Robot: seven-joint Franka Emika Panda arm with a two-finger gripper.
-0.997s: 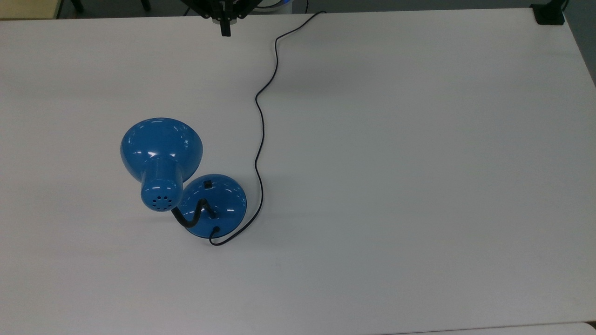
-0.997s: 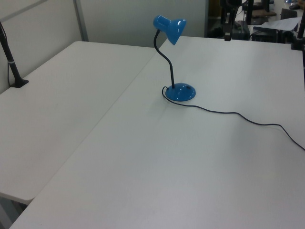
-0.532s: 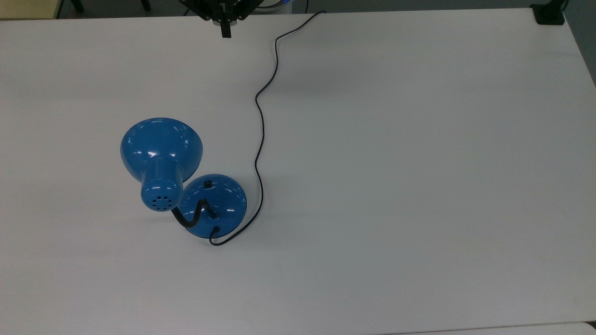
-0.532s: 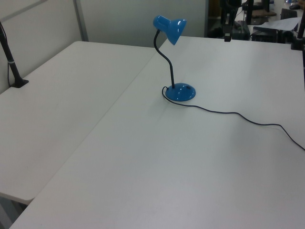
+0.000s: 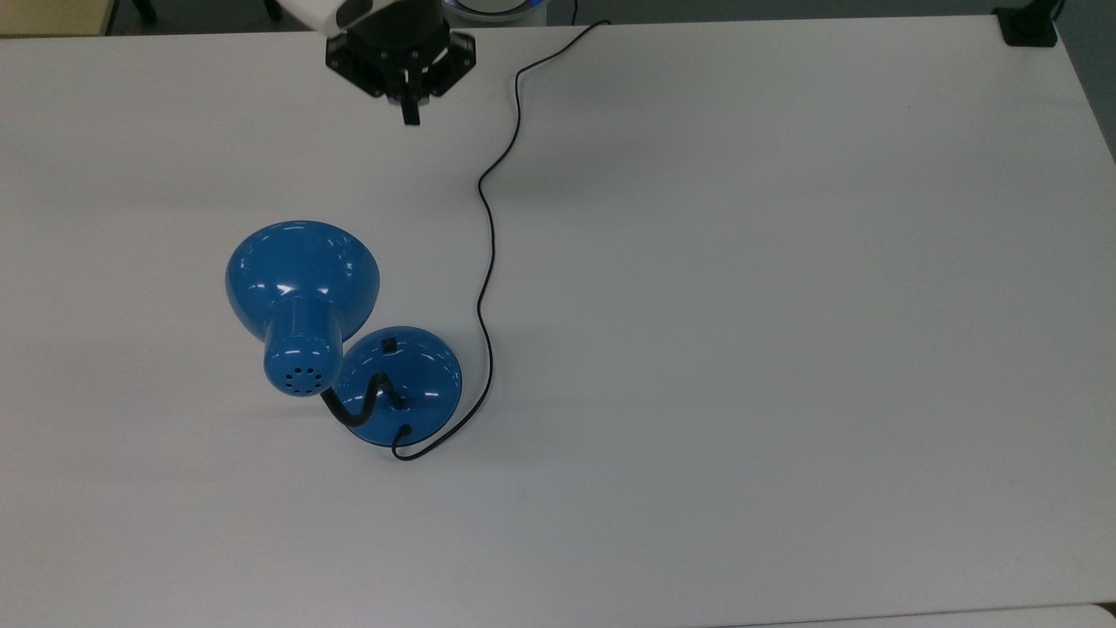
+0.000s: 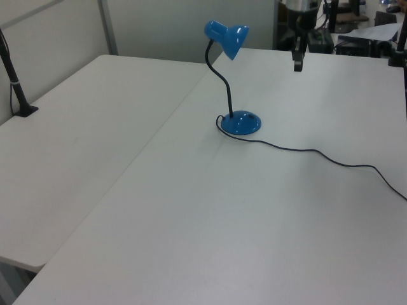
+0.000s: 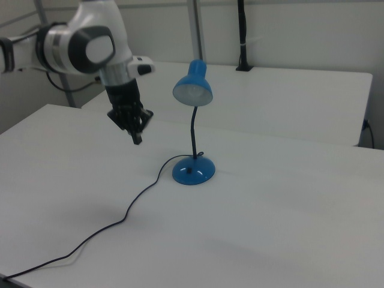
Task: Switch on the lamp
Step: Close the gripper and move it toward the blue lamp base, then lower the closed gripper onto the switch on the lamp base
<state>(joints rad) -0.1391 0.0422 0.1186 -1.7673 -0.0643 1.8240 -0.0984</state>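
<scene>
Gripper (fingers together) above tabletop, well short of lamp.

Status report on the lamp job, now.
Pincer shut, empty, hovering well short of the lamp. Lamp upright, unlit, switch untouched. Cord trails beside the approach path.

On the tabletop: the lamp, its shade at 10 o'clock of the base in the top view. Cord running from the base toward 12 o'clock. Gripper above the tabletop at 12 o'clock of the lamp, well apart.
</scene>
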